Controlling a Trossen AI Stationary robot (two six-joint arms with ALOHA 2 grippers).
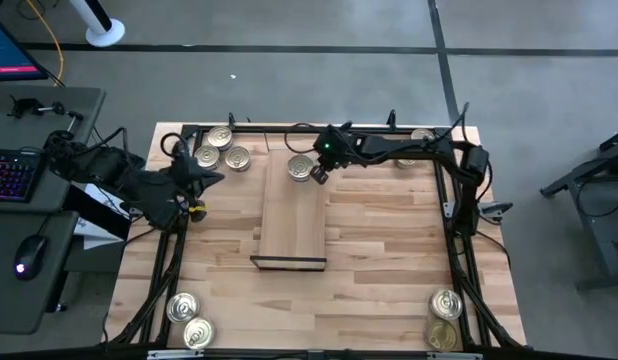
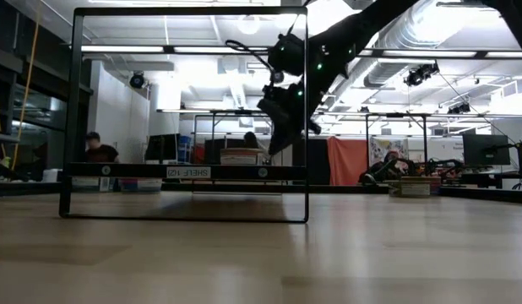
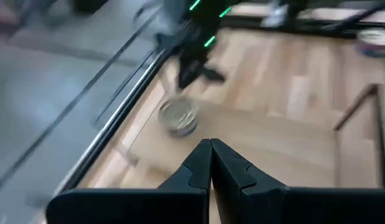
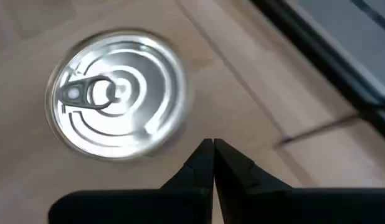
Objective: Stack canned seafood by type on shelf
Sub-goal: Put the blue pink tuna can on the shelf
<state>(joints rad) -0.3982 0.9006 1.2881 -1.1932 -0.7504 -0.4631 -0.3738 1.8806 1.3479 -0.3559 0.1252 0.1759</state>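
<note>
The shelf point(image 1: 292, 215), a light-wood board with black end frames, lies at the table's middle. One silver-lidded tin of canned seafood point(image 1: 301, 168) sits flat on its far end, pull-tab up point(image 4: 118, 93). My right gripper point(image 1: 320, 176) is shut just right of that tin, slanting down, with a small gap between it and the rim point(image 4: 212, 146). My left gripper point(image 1: 204, 181) is shut over the table left of the shelf, pointing toward the tin point(image 3: 178, 116), with nothing in it point(image 3: 211, 146). Three tins point(image 1: 220, 150) stand at the far left.
Two tins point(image 1: 189, 318) lie at the near left corner, two more point(image 1: 445, 315) at the near right, and two point(image 1: 421, 137) at the far right on either side of the right arm. Black frame rails point(image 1: 457, 230) border the table. Bare shelf board stretches toward the near edge.
</note>
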